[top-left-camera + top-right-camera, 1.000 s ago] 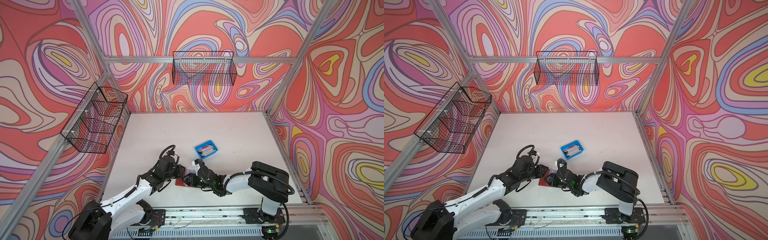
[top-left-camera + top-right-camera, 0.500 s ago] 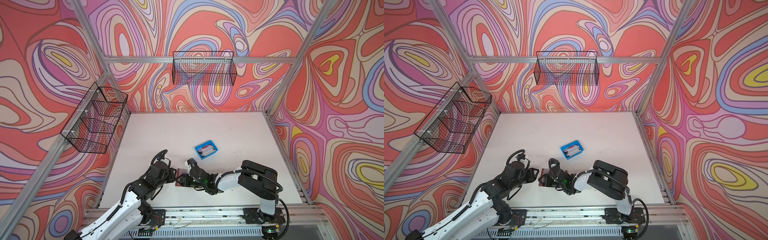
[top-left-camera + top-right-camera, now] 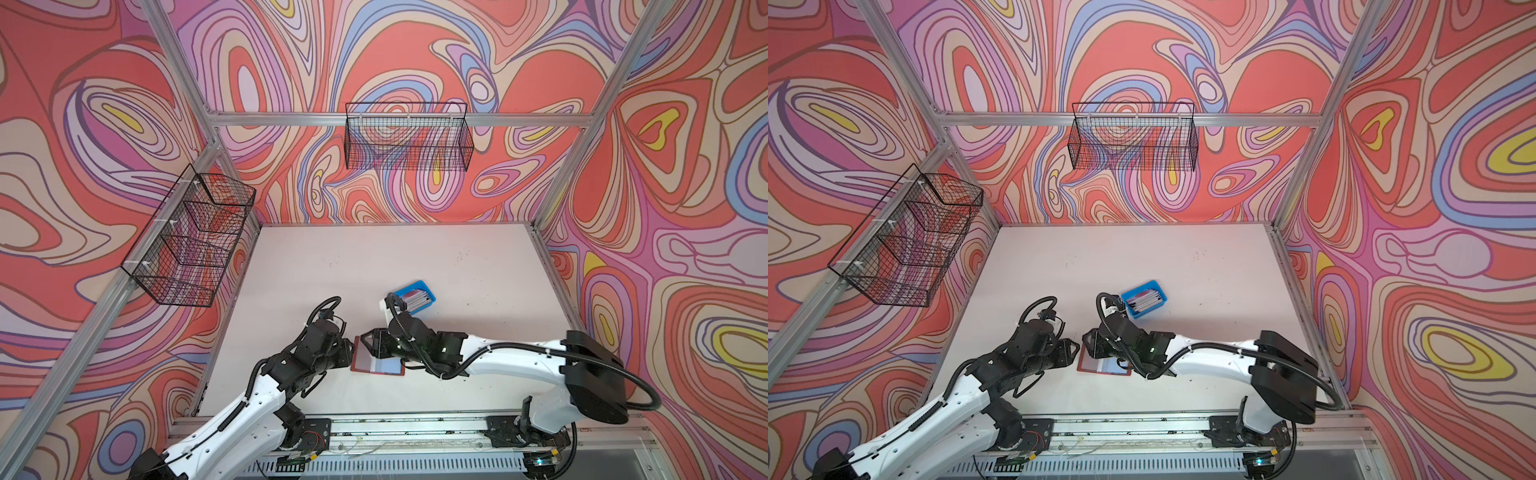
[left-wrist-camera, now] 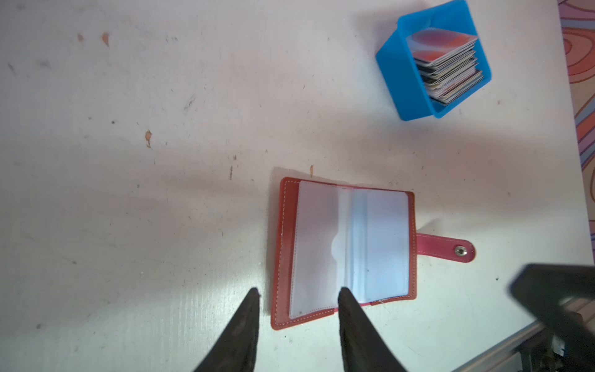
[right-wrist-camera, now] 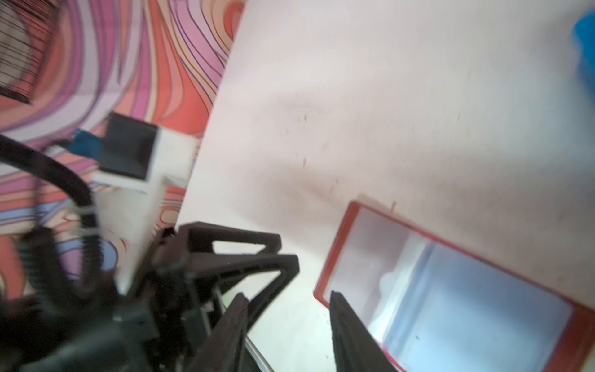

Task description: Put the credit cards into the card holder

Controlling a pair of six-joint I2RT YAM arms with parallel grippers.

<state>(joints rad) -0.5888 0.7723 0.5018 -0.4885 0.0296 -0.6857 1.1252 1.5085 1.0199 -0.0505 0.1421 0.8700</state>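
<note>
Between the two end effectors, one red card holder lies open flat on the worktop, clear sleeves up. The left end effector and right end effector stand partly open and empty, each with one fingertip over the holder's edge. Beyond it, one blue tray holds a stack of credit cards, too tightly stacked to count.

A: L arm?
B: Stretched fwd, low. L gripper jaws parted.
A: R arm?
B: Reaches in twd L. R gripper jaws parted too, tips facing L's.
</note>
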